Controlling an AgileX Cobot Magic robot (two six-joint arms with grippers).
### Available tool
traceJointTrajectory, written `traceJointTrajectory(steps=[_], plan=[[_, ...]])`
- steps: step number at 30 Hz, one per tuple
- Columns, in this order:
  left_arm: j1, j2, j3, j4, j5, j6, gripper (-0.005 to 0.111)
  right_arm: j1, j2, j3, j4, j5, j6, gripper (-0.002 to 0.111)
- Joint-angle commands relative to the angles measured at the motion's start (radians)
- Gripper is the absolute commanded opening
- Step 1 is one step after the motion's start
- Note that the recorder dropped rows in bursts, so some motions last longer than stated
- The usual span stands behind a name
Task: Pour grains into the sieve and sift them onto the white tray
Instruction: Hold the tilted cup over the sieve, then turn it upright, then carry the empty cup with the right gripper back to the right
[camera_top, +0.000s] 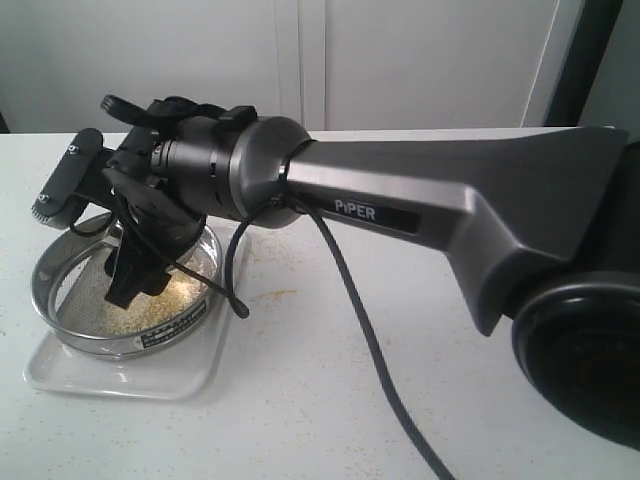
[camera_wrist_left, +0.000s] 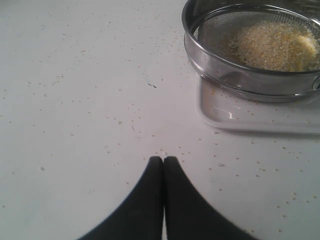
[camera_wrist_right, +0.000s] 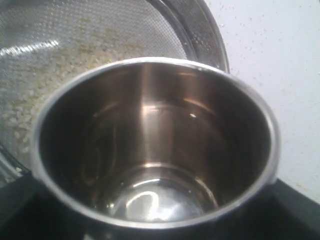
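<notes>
The sieve (camera_top: 62, 305) stands on the white tray (camera_top: 130, 382) at the left of the table. Yellow and whitish grains (camera_top: 172, 293) lie on its mesh. My right arm reaches across, and its gripper (camera_top: 135, 272) hangs over the sieve, shut on a small steel cup (camera_wrist_right: 150, 150). The cup's mouth faces the wrist camera and it looks empty inside. Beyond it I see the sieve mesh (camera_wrist_right: 75, 35) with grains (camera_wrist_right: 30, 105). My left gripper (camera_wrist_left: 163, 161) is shut with nothing in it, over bare table a short way from the sieve (camera_wrist_left: 240, 75) and the tray (camera_wrist_left: 250, 117).
Loose grains (camera_top: 270, 295) are scattered on the white table (camera_wrist_left: 75, 100) around the tray. The right arm's black cable (camera_top: 370, 345) hangs down over the table's middle. A white wall (camera_top: 400, 60) runs behind the table's far edge.
</notes>
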Motion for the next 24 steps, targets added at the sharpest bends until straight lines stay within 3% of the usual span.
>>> traceJointTrajectory(steps=[1,8,13,19,24], plan=[[0.002,-0.005,0.010,-0.006,0.013,-0.002,0.000,-0.038,-0.011,-0.009,0.175,-0.090,0.011,0.000],[0.002,-0.005,0.010,-0.006,0.013,-0.002,0.000,-0.088,-0.011,-0.007,0.353,-0.139,-0.011,0.000],[0.002,-0.005,0.010,-0.006,0.013,-0.002,0.000,-0.147,-0.024,0.018,0.576,-0.111,-0.159,0.000],[0.002,-0.005,0.010,-0.006,0.013,-0.002,0.000,-0.199,-0.142,0.235,0.689,-0.266,-0.289,0.000],[0.002,-0.005,0.010,-0.006,0.013,-0.002,0.000,-0.238,-0.239,0.455,0.719,-0.575,-0.287,0.000]])
